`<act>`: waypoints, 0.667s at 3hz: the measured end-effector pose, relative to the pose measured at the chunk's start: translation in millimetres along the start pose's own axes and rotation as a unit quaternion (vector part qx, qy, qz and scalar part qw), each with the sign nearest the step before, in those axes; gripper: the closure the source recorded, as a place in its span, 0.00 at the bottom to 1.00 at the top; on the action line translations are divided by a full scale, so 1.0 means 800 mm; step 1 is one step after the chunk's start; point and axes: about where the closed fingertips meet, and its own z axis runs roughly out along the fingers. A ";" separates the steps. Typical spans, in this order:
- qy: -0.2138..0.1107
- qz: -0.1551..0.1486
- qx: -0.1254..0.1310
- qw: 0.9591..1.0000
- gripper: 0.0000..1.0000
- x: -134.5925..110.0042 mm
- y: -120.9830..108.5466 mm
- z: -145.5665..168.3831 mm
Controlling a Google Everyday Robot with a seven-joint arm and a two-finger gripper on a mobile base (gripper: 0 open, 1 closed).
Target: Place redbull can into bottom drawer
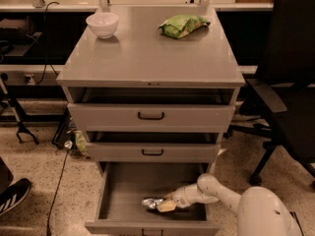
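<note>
Tool (166,205) inside open bottom drawer (127,187), against redbull can (151,202) on its floor; grip unclear.

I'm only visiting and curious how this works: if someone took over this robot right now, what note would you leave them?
Gripper: low inside the open bottom drawer, right against the redbull can.
Can: on its side, low in the drawer, near the front middle.
Done: the can is inside the drawer.
Left: make sure the can is let go and resting, then draw the arm out.
Not part of the job: white bowl and green bag on the cabinet top.
</note>
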 end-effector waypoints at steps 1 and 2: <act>-0.002 -0.002 -0.001 1.000 0.22 -0.001 0.004 0.004; -0.001 -0.002 -0.004 1.000 0.00 0.000 0.006 0.009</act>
